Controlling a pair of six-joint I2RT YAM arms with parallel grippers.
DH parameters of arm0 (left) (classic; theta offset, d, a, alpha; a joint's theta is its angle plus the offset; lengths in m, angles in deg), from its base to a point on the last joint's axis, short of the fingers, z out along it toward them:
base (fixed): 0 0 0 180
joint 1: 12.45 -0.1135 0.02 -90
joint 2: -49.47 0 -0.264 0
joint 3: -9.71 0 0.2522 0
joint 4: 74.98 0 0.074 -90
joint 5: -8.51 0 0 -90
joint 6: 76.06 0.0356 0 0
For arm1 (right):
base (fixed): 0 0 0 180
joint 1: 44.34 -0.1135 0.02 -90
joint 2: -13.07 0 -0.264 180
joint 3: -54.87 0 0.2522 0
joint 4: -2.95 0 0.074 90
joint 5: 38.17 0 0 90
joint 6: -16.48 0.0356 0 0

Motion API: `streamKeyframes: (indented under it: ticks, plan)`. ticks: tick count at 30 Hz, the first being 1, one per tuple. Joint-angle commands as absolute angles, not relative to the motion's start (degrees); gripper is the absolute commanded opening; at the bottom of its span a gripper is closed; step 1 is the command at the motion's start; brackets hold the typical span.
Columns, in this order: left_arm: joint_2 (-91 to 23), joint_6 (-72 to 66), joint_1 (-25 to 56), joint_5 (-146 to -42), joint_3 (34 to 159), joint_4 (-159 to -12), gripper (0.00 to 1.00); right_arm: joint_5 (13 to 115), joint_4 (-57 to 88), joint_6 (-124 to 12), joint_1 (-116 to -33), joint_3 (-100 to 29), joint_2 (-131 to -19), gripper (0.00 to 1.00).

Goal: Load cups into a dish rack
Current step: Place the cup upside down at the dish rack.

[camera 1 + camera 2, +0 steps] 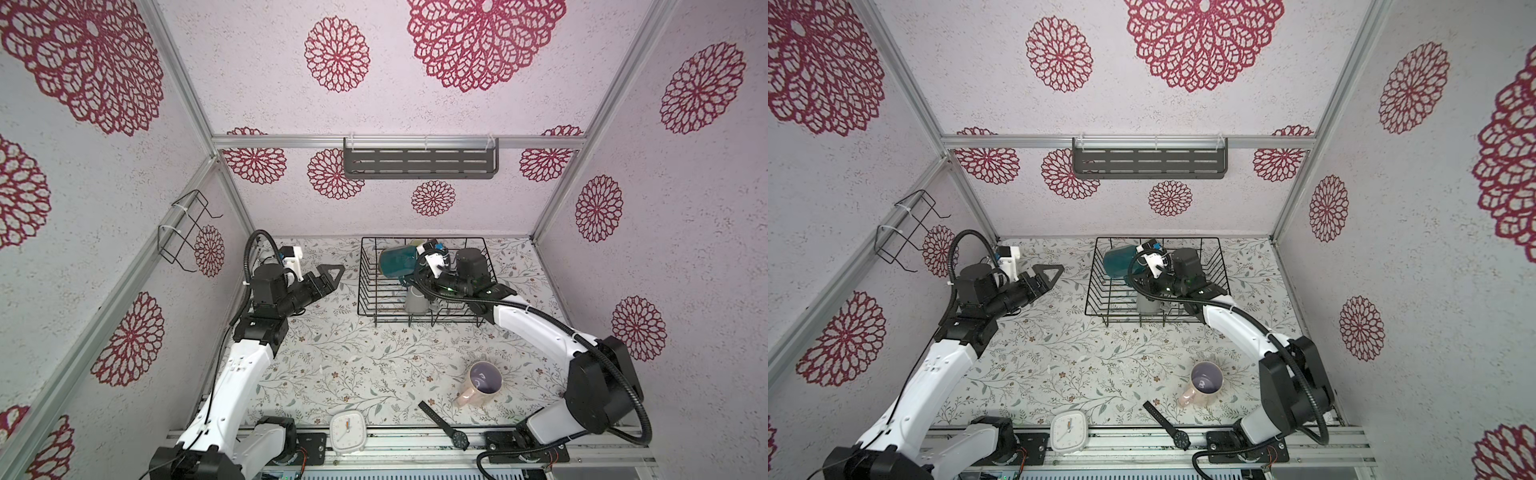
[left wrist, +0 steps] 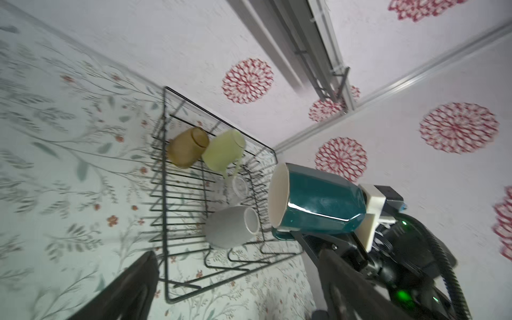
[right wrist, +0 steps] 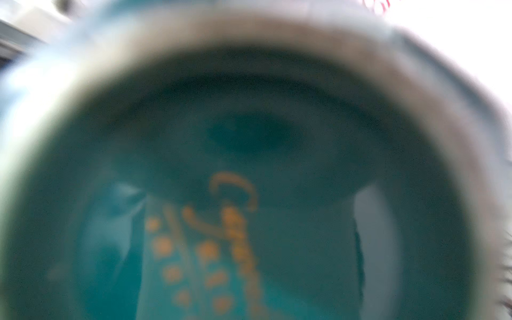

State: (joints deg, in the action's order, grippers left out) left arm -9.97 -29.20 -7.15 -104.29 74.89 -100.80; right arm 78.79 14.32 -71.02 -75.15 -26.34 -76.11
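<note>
The black wire dish rack (image 1: 360,266) (image 1: 1090,286) (image 2: 165,133) stands at the back of the table. In the left wrist view an amber tumbler (image 2: 187,146), a lime-green mug (image 2: 223,151), a small clear glass (image 2: 238,187) and a grey mug (image 2: 231,227) (image 1: 415,305) lie inside it. My right gripper (image 1: 415,276) (image 1: 1138,278) is shut on the handle of a teal mug (image 1: 397,261) (image 2: 318,205), held on its side above the rack; the mug's blurred open mouth (image 3: 249,166) fills the right wrist view. A pink mug (image 1: 482,382) (image 1: 1204,380) stands upright on the table. My left gripper (image 1: 332,276) (image 2: 235,291) hangs open and empty, left of the rack.
A white alarm clock (image 1: 348,431) and a black wristwatch (image 1: 444,426) lie at the table's front edge. A grey slotted shelf (image 1: 419,160) hangs on the back wall. A small black wire holder (image 1: 187,232) is fixed to the left wall.
</note>
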Motion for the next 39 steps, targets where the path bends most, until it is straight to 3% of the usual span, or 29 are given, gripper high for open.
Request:
streamKeyframes:
  ticks: [1, 6, 20, 29, 39]
  plan:
    - [-7.6, -21.5, -7.4, -84.4, 76.0, -115.3, 0.98, 72.1, 22.3, -76.5, -77.3, -34.1, -77.9, 0.0]
    - [-6.7, -21.6, -7.9, -77.2, 75.4, -119.8, 0.98, 64.4, 32.1, -77.6, -80.0, -42.5, -84.0, 0.0]
    - [-5.4, -23.2, -9.3, -77.5, 71.2, -117.4, 0.97, 43.0, 50.8, -71.6, -85.2, -66.2, -100.0, 0.0]
    - [-6.7, -23.2, -10.3, -80.3, 70.6, -115.3, 0.97, 43.6, 60.2, -75.2, -86.3, -79.6, -108.7, 0.0]
    - [-5.7, -22.5, -11.3, -80.3, 69.7, -116.8, 0.97, 44.0, 64.3, -84.4, -85.6, -83.3, -112.2, 0.0]
